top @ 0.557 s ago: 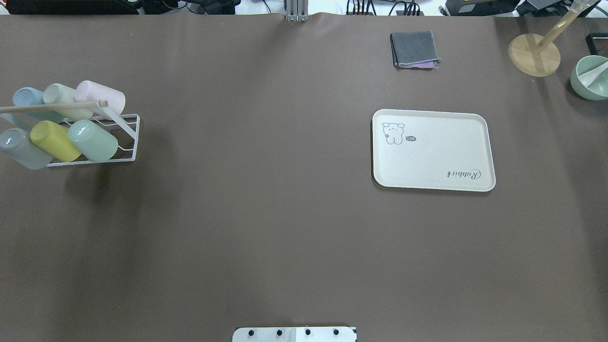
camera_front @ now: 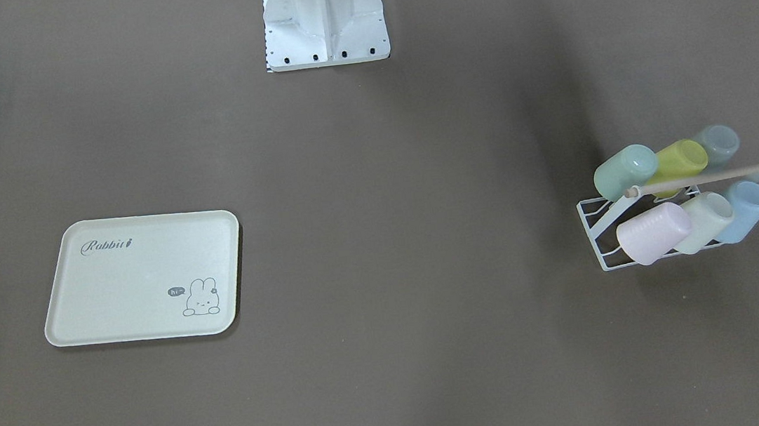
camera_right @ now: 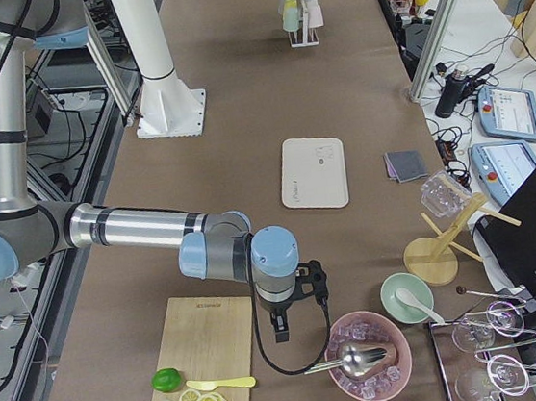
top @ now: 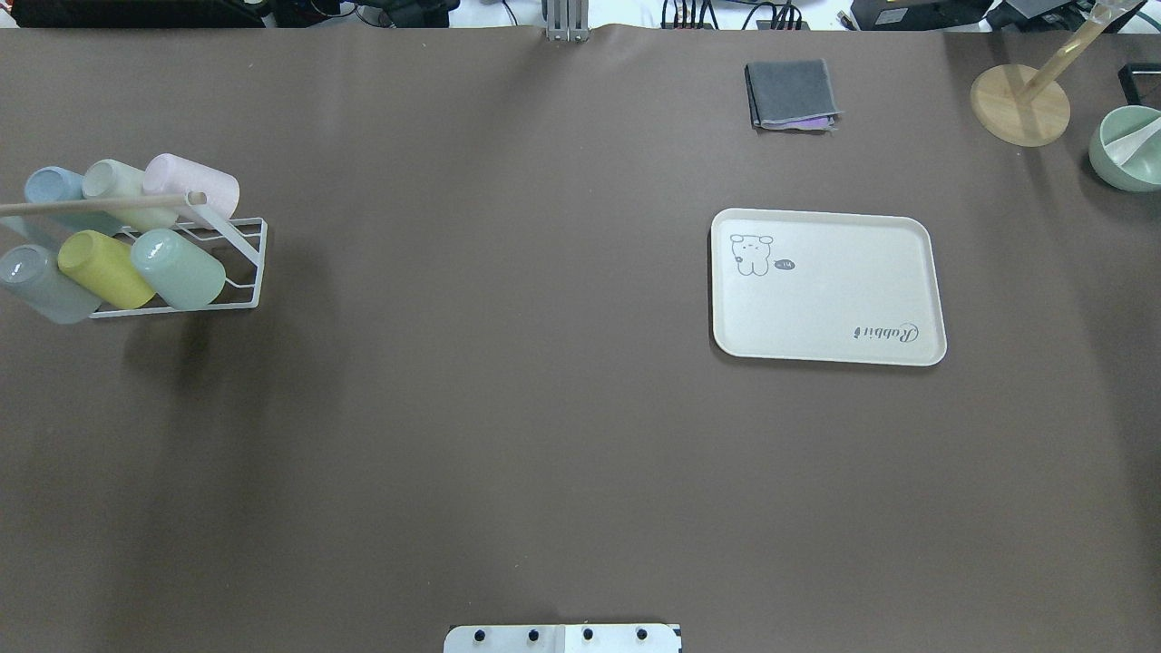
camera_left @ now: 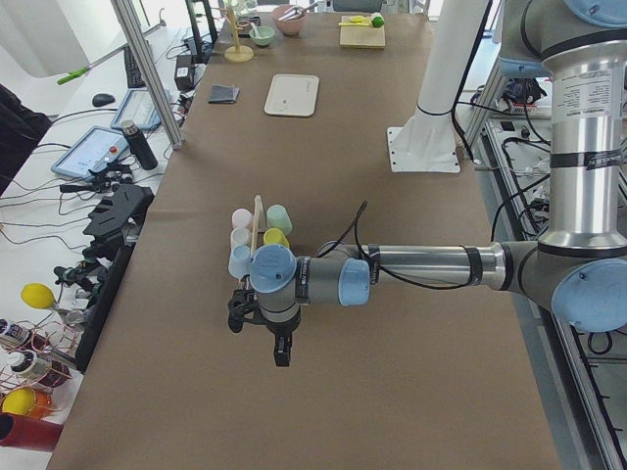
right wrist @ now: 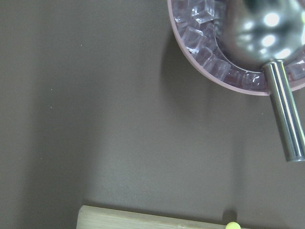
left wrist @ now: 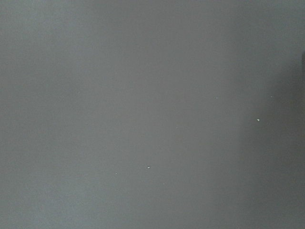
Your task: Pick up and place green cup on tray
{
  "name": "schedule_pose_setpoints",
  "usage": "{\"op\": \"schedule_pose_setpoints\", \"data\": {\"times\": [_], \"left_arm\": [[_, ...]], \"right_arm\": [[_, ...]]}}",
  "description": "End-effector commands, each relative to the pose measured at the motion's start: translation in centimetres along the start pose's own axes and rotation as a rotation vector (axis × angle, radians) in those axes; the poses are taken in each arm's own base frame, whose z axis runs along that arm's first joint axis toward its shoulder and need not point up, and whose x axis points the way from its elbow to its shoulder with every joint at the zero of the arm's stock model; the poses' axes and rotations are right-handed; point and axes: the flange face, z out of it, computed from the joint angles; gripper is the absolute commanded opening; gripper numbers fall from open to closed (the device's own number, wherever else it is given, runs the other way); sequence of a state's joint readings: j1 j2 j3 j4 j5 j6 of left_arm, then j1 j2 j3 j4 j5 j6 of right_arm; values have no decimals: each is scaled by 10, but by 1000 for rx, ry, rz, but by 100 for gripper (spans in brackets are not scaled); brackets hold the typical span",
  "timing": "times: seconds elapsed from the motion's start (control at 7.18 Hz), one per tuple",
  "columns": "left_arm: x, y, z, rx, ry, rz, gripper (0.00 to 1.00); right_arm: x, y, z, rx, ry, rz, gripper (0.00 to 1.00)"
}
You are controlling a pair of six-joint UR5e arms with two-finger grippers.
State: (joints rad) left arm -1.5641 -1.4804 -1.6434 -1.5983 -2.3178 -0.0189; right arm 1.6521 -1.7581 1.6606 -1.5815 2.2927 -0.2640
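The green cup (top: 179,268) is pale mint and lies tilted on a white wire rack (top: 249,272) at the table's left side. It also shows in the front view (camera_front: 624,172) and the left side view (camera_left: 279,218). The cream "Rabbit" tray (top: 825,299) lies flat on the right half, with nothing on it (camera_front: 139,277). My left gripper (camera_left: 263,331) hangs over bare table just short of the rack; I cannot tell if it is open. My right gripper (camera_right: 284,326) hangs far from the tray, beside a pink ice bowl (right wrist: 224,47); its state is unclear too.
The rack also holds pink (top: 190,181), cream (top: 122,190), blue (top: 50,186), yellow-green (top: 104,268) and grey-blue (top: 41,286) cups under a wooden handle. A folded grey cloth (top: 791,93), a wooden stand (top: 1020,104) and a green bowl (top: 1127,150) sit at the back right. A cutting board (camera_right: 217,347) lies near the right arm.
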Motion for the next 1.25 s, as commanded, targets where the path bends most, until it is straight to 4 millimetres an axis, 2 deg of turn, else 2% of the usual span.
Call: {"op": "schedule_pose_setpoints", "data": {"times": [0.0, 0.28, 0.42, 0.97, 1.11], "left_arm": [[0, 0, 0, 4, 0, 2, 98], [3, -1, -2, 9, 0, 9, 98], [4, -2, -3, 11, 0, 11, 98], [3, -2, -3, 10, 0, 10, 98], [4, -2, -3, 11, 0, 11, 98]], "right_arm": [[-1, -3, -3, 8, 8, -6, 100], [5, 1, -4, 12, 7, 9, 100], [-5, -3, -15, 36, 8, -26, 100], [1, 29, 5, -2, -30, 19, 100], [-1, 28, 3, 7, -43, 19, 100]]}}
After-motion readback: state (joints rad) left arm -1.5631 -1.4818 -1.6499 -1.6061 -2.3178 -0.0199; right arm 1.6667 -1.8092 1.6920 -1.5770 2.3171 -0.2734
